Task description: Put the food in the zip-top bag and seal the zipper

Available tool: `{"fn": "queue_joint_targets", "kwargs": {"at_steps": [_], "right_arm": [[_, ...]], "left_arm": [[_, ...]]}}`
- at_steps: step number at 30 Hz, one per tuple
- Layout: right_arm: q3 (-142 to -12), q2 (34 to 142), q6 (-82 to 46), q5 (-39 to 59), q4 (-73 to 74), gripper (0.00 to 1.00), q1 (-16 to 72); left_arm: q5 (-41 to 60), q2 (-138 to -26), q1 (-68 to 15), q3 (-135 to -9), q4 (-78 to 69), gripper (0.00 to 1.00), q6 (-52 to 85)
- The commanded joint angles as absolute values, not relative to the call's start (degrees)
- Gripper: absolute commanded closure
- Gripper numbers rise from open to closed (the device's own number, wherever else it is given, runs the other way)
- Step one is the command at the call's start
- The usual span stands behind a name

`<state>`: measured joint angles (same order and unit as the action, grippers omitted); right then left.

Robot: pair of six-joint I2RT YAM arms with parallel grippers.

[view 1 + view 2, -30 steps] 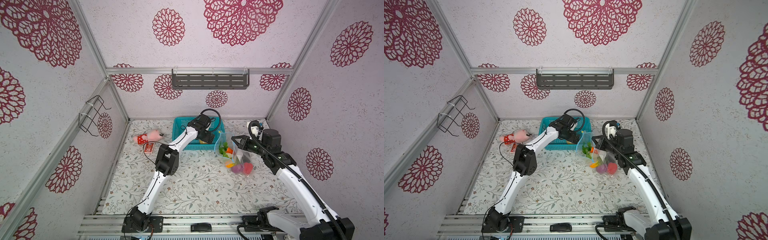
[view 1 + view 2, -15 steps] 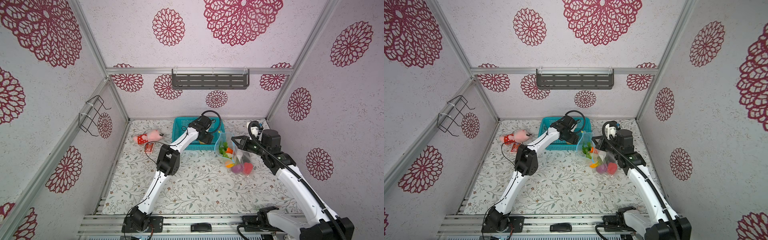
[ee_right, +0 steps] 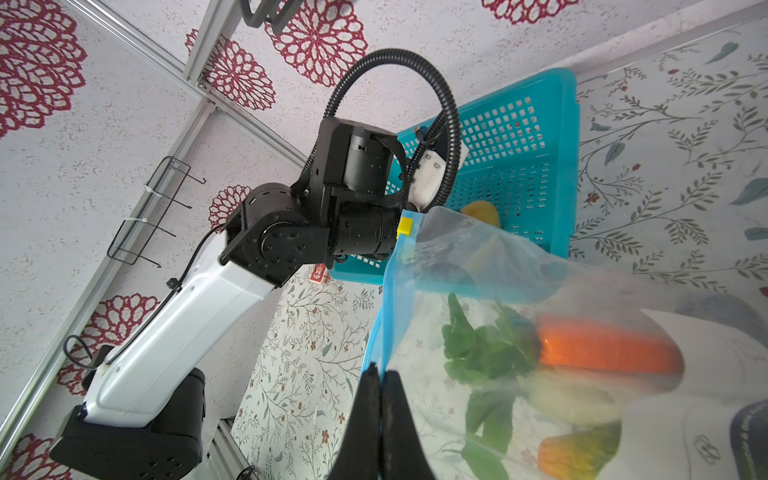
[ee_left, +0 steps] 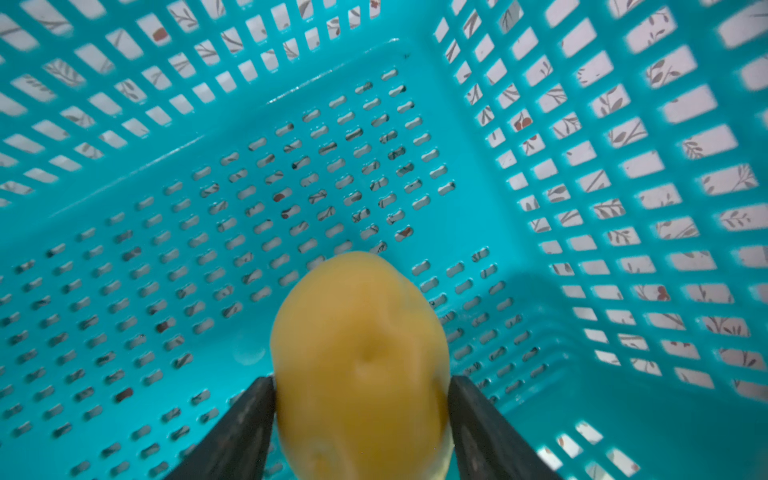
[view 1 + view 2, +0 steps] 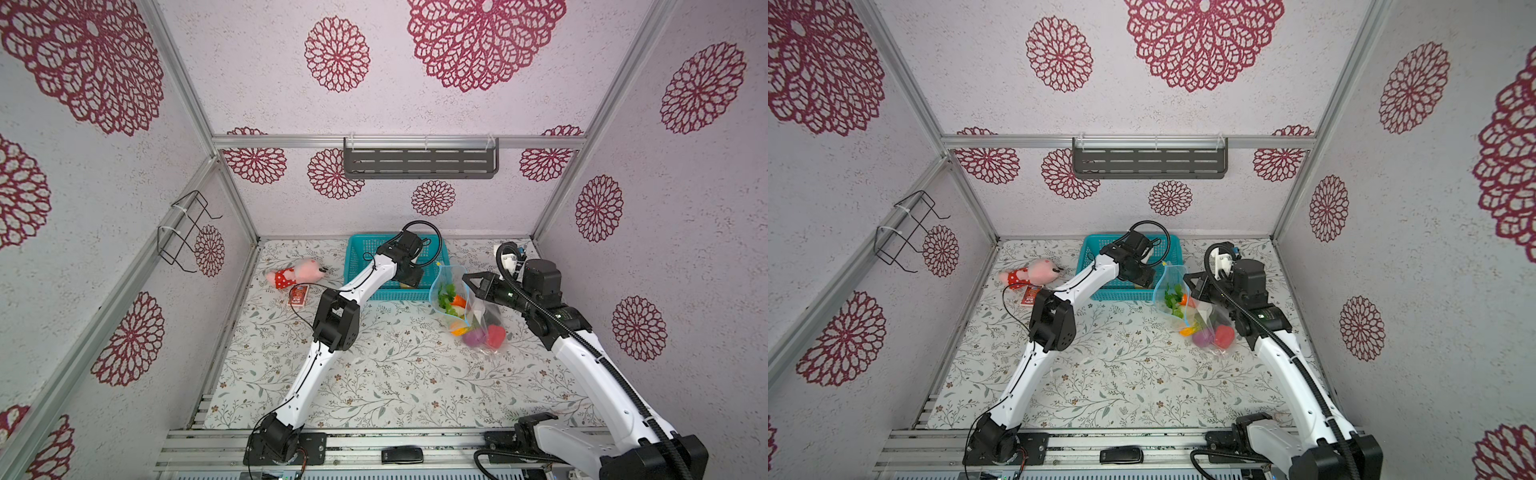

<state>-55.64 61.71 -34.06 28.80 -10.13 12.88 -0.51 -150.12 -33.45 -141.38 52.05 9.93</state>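
The left hand (image 4: 360, 380) is gripping the yellow potato (image 4: 359, 332) from both sides, low inside the teal basket (image 4: 291, 166). The right hand (image 3: 380, 372) is pinching tight on the zipper (image 3: 390, 299) of the zip-top bag (image 3: 478, 257), holding its gaping mouth up just beside the basket. Green leaves (image 3: 482, 345), a carrot (image 3: 602, 349), a purple onion (image 5: 471, 337) and a red pepper (image 5: 495, 336) are lying inside the bag, whose lower end is resting on the table (image 5: 374, 374).
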Motion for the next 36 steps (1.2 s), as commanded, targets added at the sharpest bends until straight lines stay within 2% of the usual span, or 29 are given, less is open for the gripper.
{"fn": "queue_joint_targets", "kwargs": {"at_steps": [1,9,23,26,29,32,36], "right_arm": [[-55.5,60.4,-34.1,29.7,-7.5,0.99,12.7],[-55.7,60.8,-34.3,29.9,-7.4,0.99,12.7],[-56.2,61.7,-34.0,30.1,-7.2,0.99,12.7],[-56.3,61.7,-34.0,30.1,-7.1,0.99,12.6],[-56.3,61.9,-34.1,30.2,-7.0,0.99,12.7],[-56.2,62.0,-34.5,30.6,-6.6,0.99,12.6],[-56.2,62.1,-34.7,30.8,-6.4,0.99,12.6]], "left_arm": [[-0.6,-149.3,-32.8,-140.3,53.1,0.33,9.9],[4.5,-147.3,-31.5,-139.9,51.7,0.34,11.2],[3.7,-144.8,-28.9,-138.1,52.8,0.37,10.5],[3.8,-144.8,-29.1,-138.2,53.4,0.29,9.9],[1.6,-145.3,-29.9,-138.3,54.6,0.11,9.0],[-1.3,-146.1,-30.9,-138.7,55.8,0.00,8.3],[-2.2,-147.8,-31.4,-139.9,56.9,0.03,8.3]]}}
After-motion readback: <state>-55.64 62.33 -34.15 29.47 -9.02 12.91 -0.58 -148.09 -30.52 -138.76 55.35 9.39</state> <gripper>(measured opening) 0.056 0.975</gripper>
